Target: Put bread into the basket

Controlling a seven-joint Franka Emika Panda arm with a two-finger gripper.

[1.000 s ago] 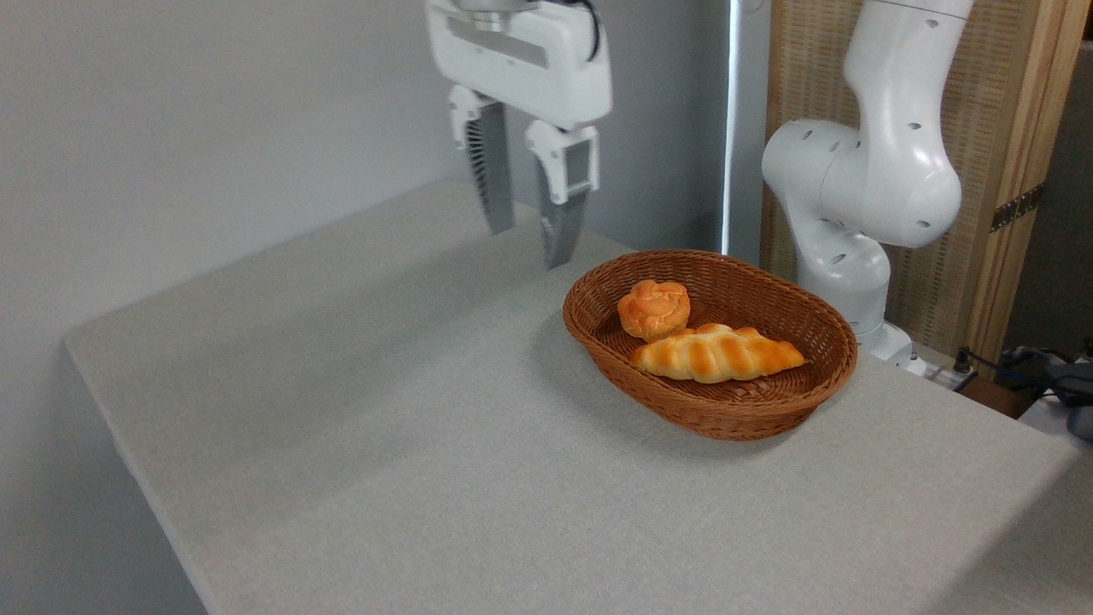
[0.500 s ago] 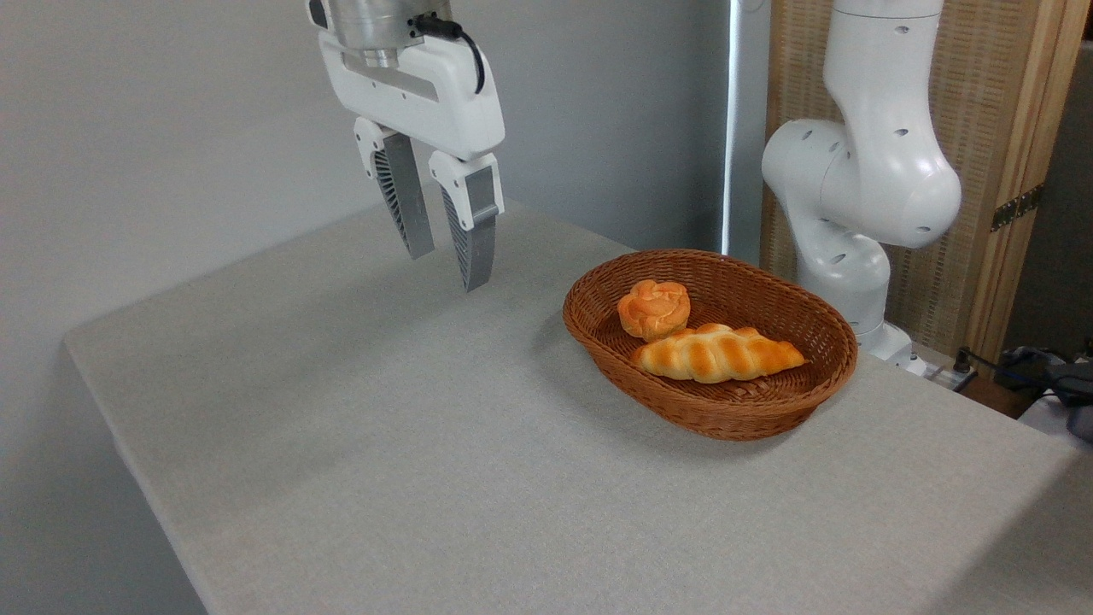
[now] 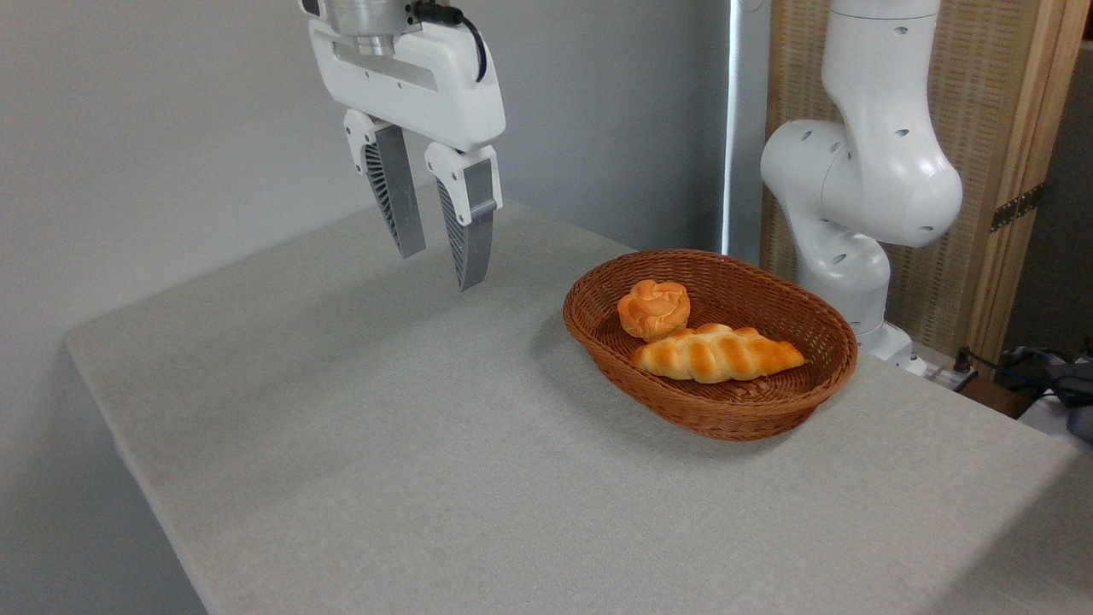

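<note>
Golden bread in basket (end effector well apart, empty).

White glossy arm, white end effector, grey ribbed fingers, black cable.

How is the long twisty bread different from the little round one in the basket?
The braided bread is long with pointed ends; the round bun is short and round. The bread has a row of browned bumps; the bun has a flower-shaped top. The bread lies nearer the camera, the bun behind it, and they look to be touching. Both are golden orange and lie inside the basket.
</note>
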